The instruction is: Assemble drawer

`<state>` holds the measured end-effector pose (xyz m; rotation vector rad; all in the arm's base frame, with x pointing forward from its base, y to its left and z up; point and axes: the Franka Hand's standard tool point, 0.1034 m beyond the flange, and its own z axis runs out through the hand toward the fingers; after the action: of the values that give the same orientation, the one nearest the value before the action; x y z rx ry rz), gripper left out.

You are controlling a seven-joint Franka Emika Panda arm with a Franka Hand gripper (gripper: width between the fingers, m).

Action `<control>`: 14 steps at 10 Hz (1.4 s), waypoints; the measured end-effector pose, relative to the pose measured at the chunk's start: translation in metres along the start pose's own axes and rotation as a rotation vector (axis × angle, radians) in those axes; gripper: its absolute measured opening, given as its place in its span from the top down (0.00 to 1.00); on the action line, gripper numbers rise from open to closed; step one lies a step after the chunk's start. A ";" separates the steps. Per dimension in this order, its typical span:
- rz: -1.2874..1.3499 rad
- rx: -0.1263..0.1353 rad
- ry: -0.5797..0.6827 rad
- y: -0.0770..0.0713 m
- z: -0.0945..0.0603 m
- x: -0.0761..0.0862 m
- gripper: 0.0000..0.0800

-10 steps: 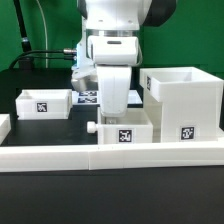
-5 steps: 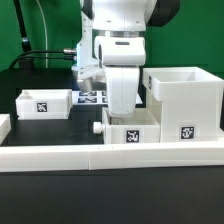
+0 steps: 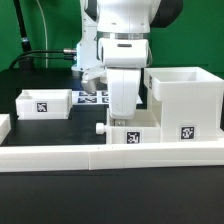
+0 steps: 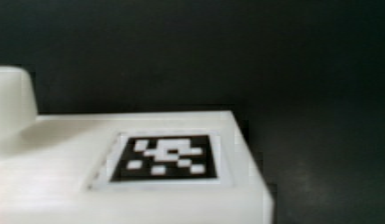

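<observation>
The claw (image 3: 124, 116) reaches down into the middle knobbed tray (image 3: 128, 134). Its fingertips are hidden, so I cannot tell whether it grips. This tray sits behind the low border wall (image 3: 60, 156), just beside the tall housing (image 3: 186, 100) on the exterior view's right. The second tray (image 3: 45, 103) stands well apart on the dark counter (image 3: 45, 80), and the marker board (image 3: 88, 97) lies behind.

No words, nos. or brand marks legible anywhere. Only signs are b/w square code tags, no letters in them.

Exterior view:
- left tag (image 3: 42, 108) on front of left tray (image 3: 28, 98), at the exterior view's left.
- mid tag (image 3: 133, 137) on front of mid tray (image 3: 150, 133), lower centre.
- right tag (image 3: 187, 132) low on front of tall box (image 3: 185, 100), at the exterior view's right.
- several more tags on marker board (image 3: 88, 97), mid-frame, partly hidden.

Wrist view: one blurred tag (image 4: 171, 158) on a flat white part (image 4: 64, 135); can't tell which piece.
</observation>
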<state>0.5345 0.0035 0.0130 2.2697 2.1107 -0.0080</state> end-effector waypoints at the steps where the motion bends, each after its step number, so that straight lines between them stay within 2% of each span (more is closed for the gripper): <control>1: 0.001 0.000 0.000 0.000 0.000 0.000 0.95; 6: 0.004 0.012 -0.002 0.000 -0.001 0.003 0.95; 14: 0.010 0.004 0.000 -0.001 0.000 0.002 0.95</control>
<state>0.5337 0.0060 0.0126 2.2824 2.1011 -0.0126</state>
